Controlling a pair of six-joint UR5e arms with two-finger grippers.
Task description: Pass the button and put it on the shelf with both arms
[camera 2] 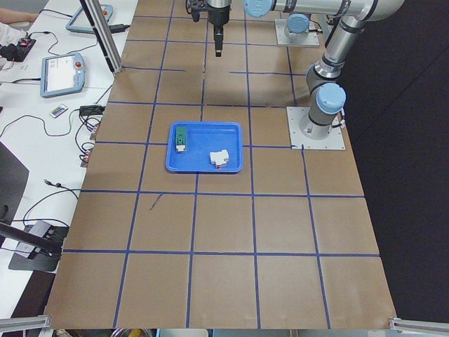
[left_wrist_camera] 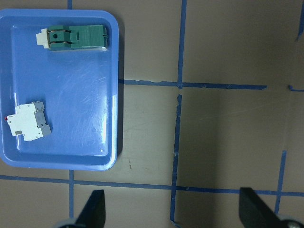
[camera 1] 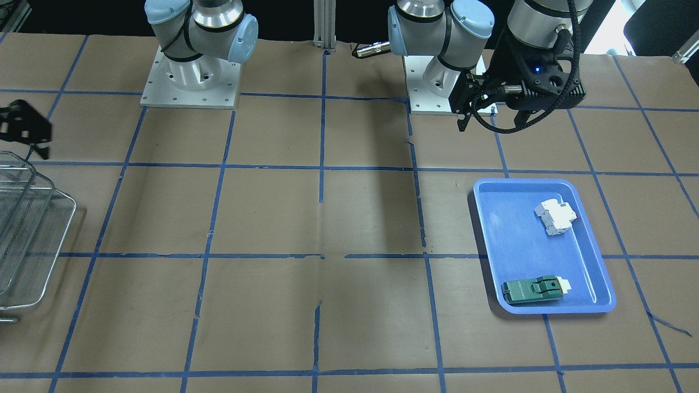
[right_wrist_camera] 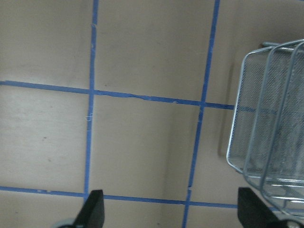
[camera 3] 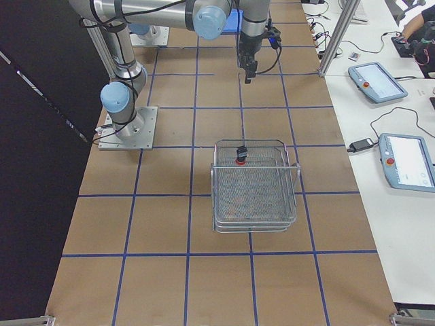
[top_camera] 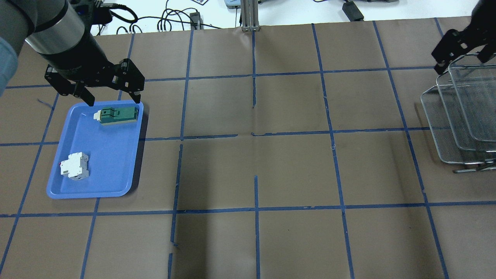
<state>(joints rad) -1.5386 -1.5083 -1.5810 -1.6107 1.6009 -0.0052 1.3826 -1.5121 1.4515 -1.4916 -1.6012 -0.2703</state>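
Note:
The button (camera 3: 240,155), red cap on a black body, stands on the top tray of the wire-mesh shelf (camera 3: 255,198) near its far edge; no other view shows it. The shelf also shows at the overhead view's right edge (top_camera: 445,153) and in the right wrist view (right_wrist_camera: 266,95). My right gripper (top_camera: 461,63) is open and empty, raised by the shelf's far corner, apart from the button. My left gripper (top_camera: 113,101) is open and empty above the far edge of the blue tray, far from the shelf. Its fingers (left_wrist_camera: 95,211) stand wide apart in the left wrist view.
A blue plastic tray (top_camera: 104,155) lies on my left side of the table. It holds a white breaker (top_camera: 73,166) and a dark green switch block (top_camera: 116,115). Brown paper with a blue tape grid covers the table. Both arm bases (camera 1: 190,82) stand at its back edge.

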